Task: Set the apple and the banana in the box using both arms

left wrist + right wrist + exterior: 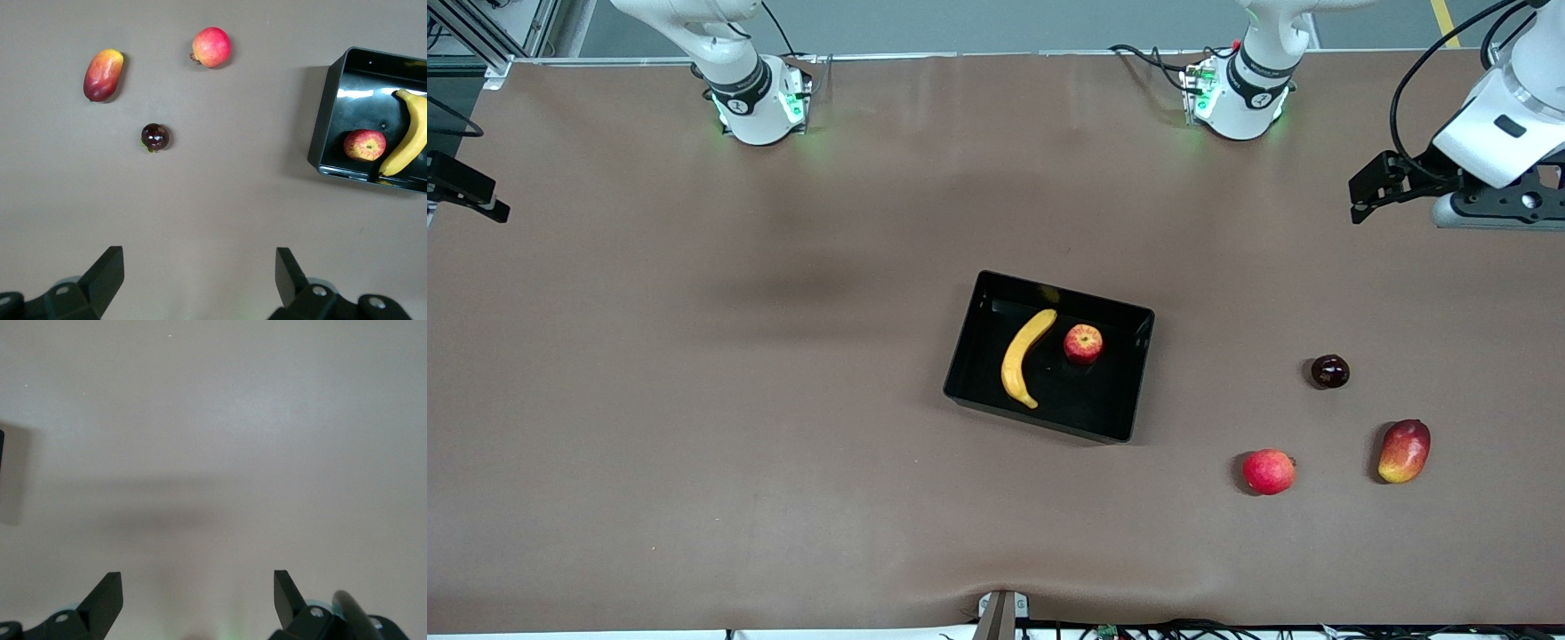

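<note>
The black box [1049, 286] sits mid-table. The yellow banana [1023, 356] and the red-yellow apple [1083, 343] lie inside it, side by side and apart. The left wrist view shows the box [325, 113], the banana [410, 143] and the apple [364, 145] too. My left gripper [200, 280] is open and empty, held high over the left arm's end of the table [1498, 206]. My right gripper [199, 597] is open and empty over bare table at the right arm's end.
Three loose fruits lie toward the left arm's end: a dark round fruit [1329, 371], a pink-red round fruit [1268, 471] and a red-yellow mango [1404, 451], the last two nearer the front camera. The arm bases stand along the table's edge.
</note>
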Robot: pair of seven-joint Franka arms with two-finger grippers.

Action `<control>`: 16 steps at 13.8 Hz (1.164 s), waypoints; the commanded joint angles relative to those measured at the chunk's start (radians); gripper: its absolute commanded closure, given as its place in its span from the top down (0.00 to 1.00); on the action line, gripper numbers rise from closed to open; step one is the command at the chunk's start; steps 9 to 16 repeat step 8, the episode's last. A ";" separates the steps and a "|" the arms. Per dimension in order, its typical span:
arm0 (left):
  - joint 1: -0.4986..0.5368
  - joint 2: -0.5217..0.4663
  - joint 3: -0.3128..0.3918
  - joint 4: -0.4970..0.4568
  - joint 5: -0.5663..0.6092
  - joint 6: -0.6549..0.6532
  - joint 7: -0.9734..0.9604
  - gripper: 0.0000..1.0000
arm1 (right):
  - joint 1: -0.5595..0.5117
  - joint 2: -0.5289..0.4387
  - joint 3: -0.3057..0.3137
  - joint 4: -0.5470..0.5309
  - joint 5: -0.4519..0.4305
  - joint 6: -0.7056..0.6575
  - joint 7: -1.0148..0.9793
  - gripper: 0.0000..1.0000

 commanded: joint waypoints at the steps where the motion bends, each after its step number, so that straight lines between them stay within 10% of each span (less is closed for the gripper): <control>1: 0.001 -0.015 0.024 0.009 -0.018 -0.018 0.019 1.00 | -0.023 -0.001 0.018 0.006 -0.009 -0.009 -0.005 1.00; 16: -0.025 -0.016 0.037 0.011 -0.012 -0.035 -0.001 1.00 | -0.024 0.000 0.018 0.004 -0.008 -0.011 -0.004 1.00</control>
